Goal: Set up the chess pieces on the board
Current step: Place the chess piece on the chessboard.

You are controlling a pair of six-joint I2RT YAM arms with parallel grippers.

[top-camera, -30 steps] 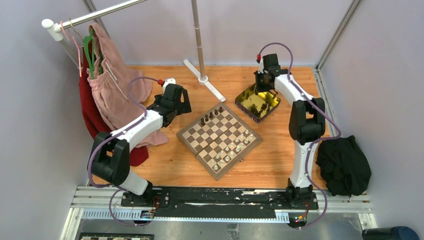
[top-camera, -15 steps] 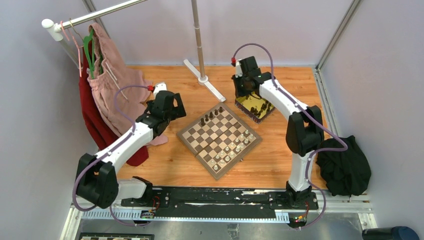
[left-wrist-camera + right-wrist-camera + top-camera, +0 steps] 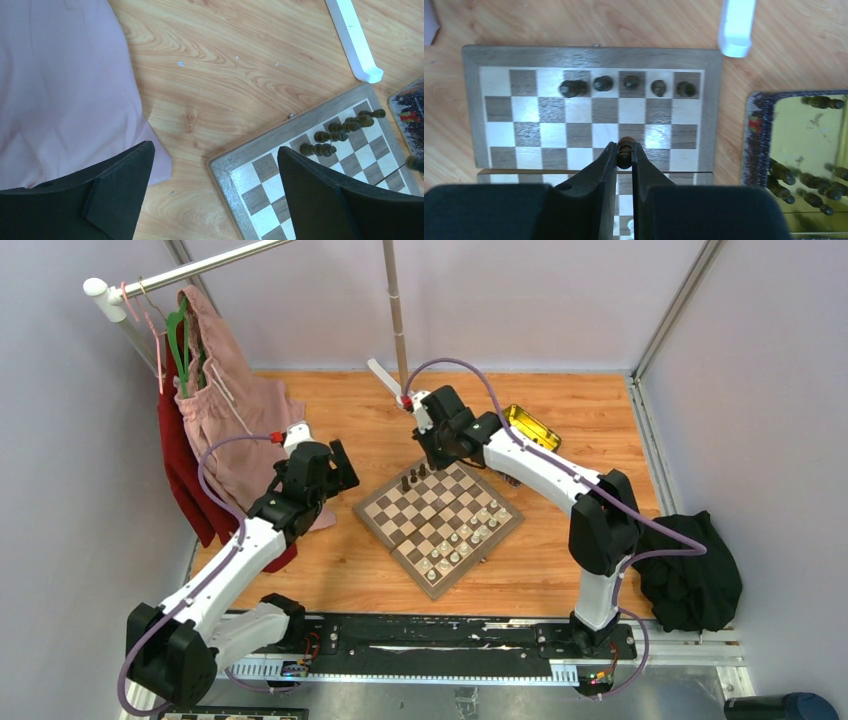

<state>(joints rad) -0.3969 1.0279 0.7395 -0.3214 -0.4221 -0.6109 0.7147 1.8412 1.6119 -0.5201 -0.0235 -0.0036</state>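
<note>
item: chess set-up; the step in hand is judged to be the carrying of a dark man to its square. the right claw [image 3: 624, 156] is clamped on one dark chessman [image 3: 624, 148], held above the board [image 3: 405, 522], which lies cornerwise at the middle of the surface [image 3: 560, 570]. five dark pieces [image 3: 631, 82] are stood along one edge row, with three squares vacant. pale pieces [image 3: 470, 536] are grouped on the opposite side. spare dark men [image 3: 811, 182] are kept in the gold tin [image 3: 794, 125] toward the far edge. the left claw [image 3: 214, 150] is held apart, empty, toward the left edge by the pink cloth [image 3: 60, 85]. next, an upright lowering onto a vacant square is called for, then release.
</note>
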